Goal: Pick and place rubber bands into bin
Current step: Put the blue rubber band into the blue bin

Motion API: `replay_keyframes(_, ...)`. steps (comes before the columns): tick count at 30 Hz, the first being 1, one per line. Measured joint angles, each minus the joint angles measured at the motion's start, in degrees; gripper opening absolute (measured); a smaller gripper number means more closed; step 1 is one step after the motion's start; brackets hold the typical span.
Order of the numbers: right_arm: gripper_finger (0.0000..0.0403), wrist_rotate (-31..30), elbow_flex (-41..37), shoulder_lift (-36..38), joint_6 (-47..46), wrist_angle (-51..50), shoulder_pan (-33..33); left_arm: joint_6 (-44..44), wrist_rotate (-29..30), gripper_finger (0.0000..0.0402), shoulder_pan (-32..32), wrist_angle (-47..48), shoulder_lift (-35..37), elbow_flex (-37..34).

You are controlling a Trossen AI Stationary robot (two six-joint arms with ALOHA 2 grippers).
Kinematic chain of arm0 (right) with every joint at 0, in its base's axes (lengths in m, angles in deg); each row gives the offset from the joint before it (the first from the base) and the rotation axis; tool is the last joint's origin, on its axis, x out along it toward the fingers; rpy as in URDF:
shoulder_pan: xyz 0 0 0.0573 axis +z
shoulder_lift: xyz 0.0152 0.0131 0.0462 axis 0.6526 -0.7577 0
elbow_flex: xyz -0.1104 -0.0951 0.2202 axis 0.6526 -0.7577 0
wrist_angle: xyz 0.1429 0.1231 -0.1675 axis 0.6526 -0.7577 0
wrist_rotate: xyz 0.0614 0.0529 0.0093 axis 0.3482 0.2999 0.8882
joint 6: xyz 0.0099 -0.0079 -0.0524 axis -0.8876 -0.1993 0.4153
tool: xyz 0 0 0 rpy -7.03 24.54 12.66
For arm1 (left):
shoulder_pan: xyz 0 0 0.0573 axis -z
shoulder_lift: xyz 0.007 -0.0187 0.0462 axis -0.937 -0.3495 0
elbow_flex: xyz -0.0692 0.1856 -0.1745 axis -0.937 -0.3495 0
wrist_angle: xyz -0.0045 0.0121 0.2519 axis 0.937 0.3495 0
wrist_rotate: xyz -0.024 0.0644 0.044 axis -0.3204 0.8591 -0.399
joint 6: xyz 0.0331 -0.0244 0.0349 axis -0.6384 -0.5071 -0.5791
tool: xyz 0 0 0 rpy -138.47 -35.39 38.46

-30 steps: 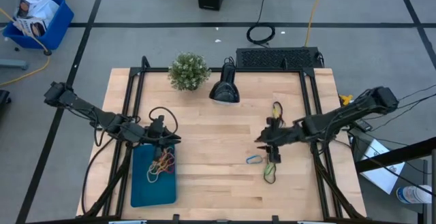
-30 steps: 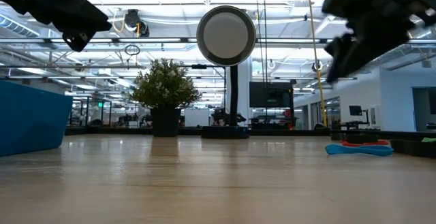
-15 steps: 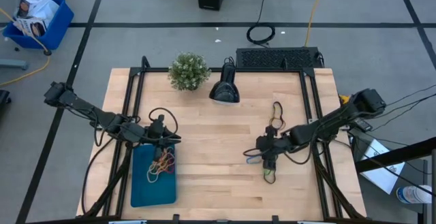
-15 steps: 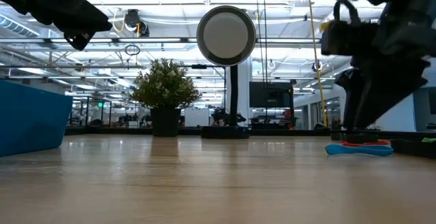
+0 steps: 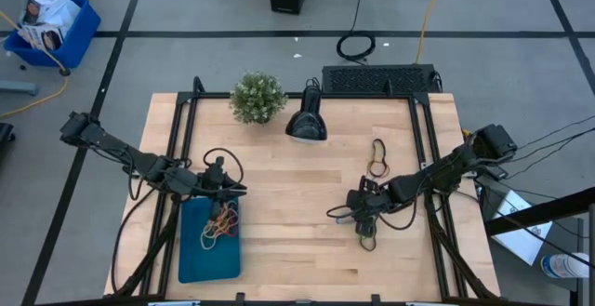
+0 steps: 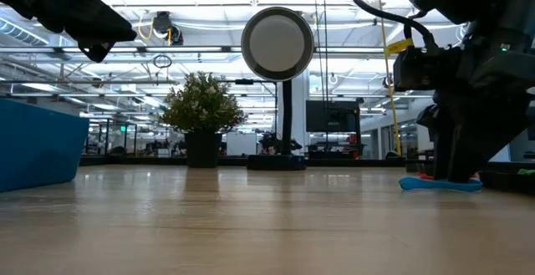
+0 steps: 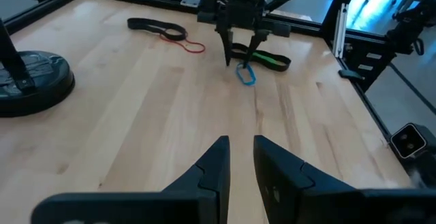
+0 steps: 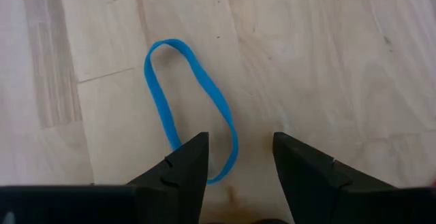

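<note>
The teal bin [image 5: 209,255] lies at the table's near left with several rubber bands [image 5: 221,224] in it. My left gripper [image 5: 238,192] hangs above the bin's far edge, its fingers [image 7: 219,157] a narrow gap apart and empty. My right gripper [image 5: 344,215] is open, low over a blue rubber band [image 8: 178,88] lying flat on the wood. One finger stands on each side of the band's near end. A green band [image 5: 368,239] lies just beside it. A dark band [image 5: 376,150] and a red one [image 5: 378,168] lie farther back. My right gripper points down at the blue band's near end [image 8: 225,163], with one side of the loop running between the two fingers. I cannot tell whether the fingers touch the band. The band lies flat on the table [image 6: 440,185].
A potted plant [image 5: 257,97] and a black lamp on a round base [image 5: 305,125] stand at the table's far side. A black cable [image 5: 221,154] loops by the left arm. Bare wood lies between the two grippers. A blue crate [image 5: 51,25] stands on the floor.
My right gripper has moved toward the table's near left and come down to the blue band, with its fingers still open. The bands have not moved.
</note>
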Motion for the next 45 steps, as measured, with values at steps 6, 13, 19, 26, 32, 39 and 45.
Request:
replay_keyframes(6,0.01,0.21,-0.03,-0.6,0.35,-0.05,0.14,-0.17,0.0,0.0072,0.0,0.83,-0.02,0.0)
replay_keyframes(13,0.0011,0.74,-0.02,-0.65,3.1,0.72,0.48,-1.22,0.0,0.0072,0.0,0.85,-0.02,0.0)
replay_keyframes(19,0.0007,1.01,-0.07,-0.69,2.63,0.81,0.5,-1.22,0.0,0.0072,0.0,0.85,-0.02,0.0)
replay_keyframes(26,0.0002,3.05,-0.39,1.9,4.75,5.45,0.7,-0.98,0.0,0.0072,0.0,0.66,-0.02,0.01)
replay_keyframes(32,0.0001,1.59,-0.39,6.29,10.61,14.14,0.15,1.8,-0.02,0.0072,0.0,0.61,-0.02,0.02)
replay_keyframes(39,0.0001,-0.26,-0.34,7.99,24.32,31.83,-1.59,4.01,-0.03,0.0072,0.0,-3.65,-0.02,0.04)
replay_keyframes(45,0.0,-6.57,-0.24,5.61,34.78,43.16,-3.84,3.15,-3.22,0.0072,0.0,-9.54,-2.03,0.07)
